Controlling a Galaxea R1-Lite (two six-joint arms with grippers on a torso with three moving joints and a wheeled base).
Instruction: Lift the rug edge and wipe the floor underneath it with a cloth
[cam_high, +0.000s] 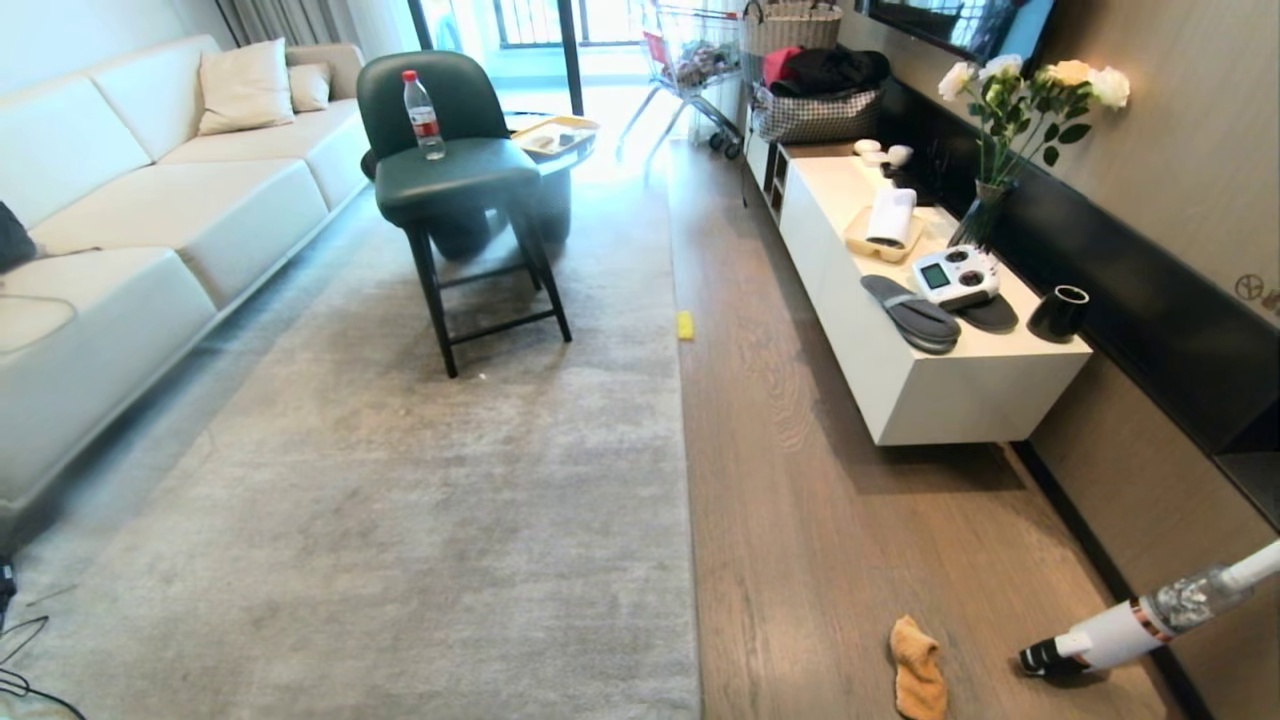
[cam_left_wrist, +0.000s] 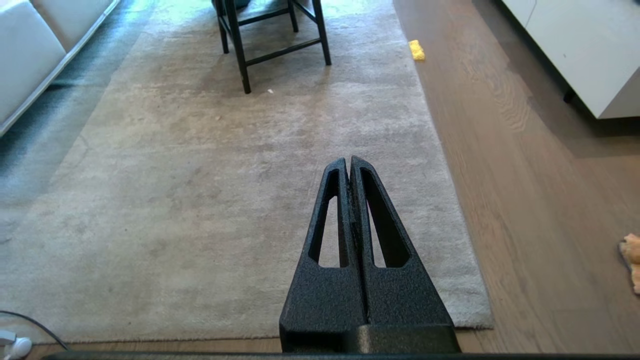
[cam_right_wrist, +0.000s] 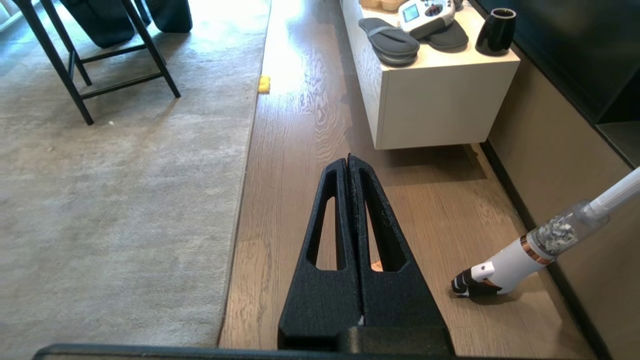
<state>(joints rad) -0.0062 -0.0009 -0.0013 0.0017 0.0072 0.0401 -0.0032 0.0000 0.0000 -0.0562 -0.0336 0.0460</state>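
Room: a living room, where a large grey rug lies on the floor (cam_high: 800, 480) of wood-grain planks, a cream sofa (cam_high: 120, 230) along the rug's left side and a white cabinet (cam_high: 900, 330) by the wall.
Rug edge: the rug edge (cam_high: 688, 480) runs straight along the bare planks, lying flat, not yet lifted.
Cloth: the cloth (cam_high: 917, 668) lies crumpled on the planks, apart from the rug edge, near a vacuum head (cam_high: 1050, 657).
Left gripper: the left gripper (cam_left_wrist: 350, 162) hangs over the rug near its corner, jaws pressed together, holding nothing.
Right gripper: the right gripper (cam_right_wrist: 348, 160) hangs over the planks beside the rug edge, jaws likewise closed and empty.
Risk: a pinch at the thin flat edge may slip off the pile; the vacuum head crowds a reach for the cloth; a yellow block (cam_high: 685, 325) at the rug edge could be taken for the cloth.
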